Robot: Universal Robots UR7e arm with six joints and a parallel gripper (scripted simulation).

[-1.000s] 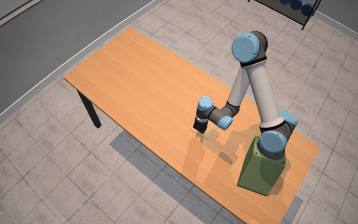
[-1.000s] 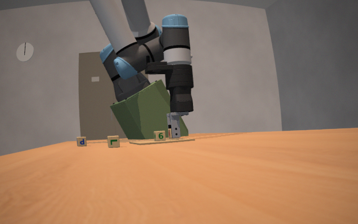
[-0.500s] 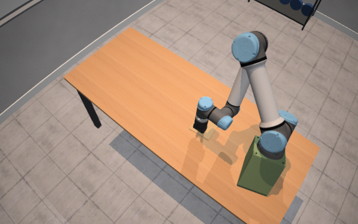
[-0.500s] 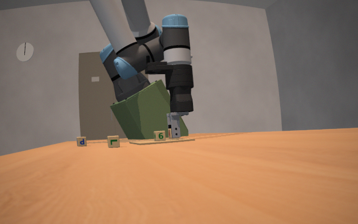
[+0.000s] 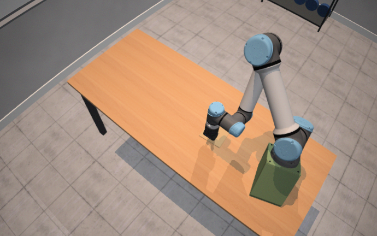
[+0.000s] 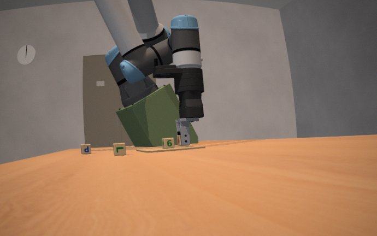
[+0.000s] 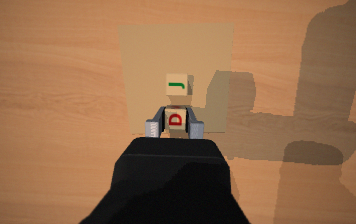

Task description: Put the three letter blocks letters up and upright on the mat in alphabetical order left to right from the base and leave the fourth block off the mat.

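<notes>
The tool (image 7: 175, 125) pinches the D block (image 7: 175, 119) low on the mat (image 7: 150, 55), a small gap from the J block (image 7: 176, 85). Two more blocks (image 6: 119, 149) sit on the table (image 6: 222, 180) beside the mat.

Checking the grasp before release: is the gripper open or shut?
Shut on the red D block: the gripper fingers flank it on the mat.

D block (image 7: 175, 119): in gripper, on mat (image 7: 150, 55) | J block (image 7: 177, 84): adjacent | two blocks off mat
</notes>
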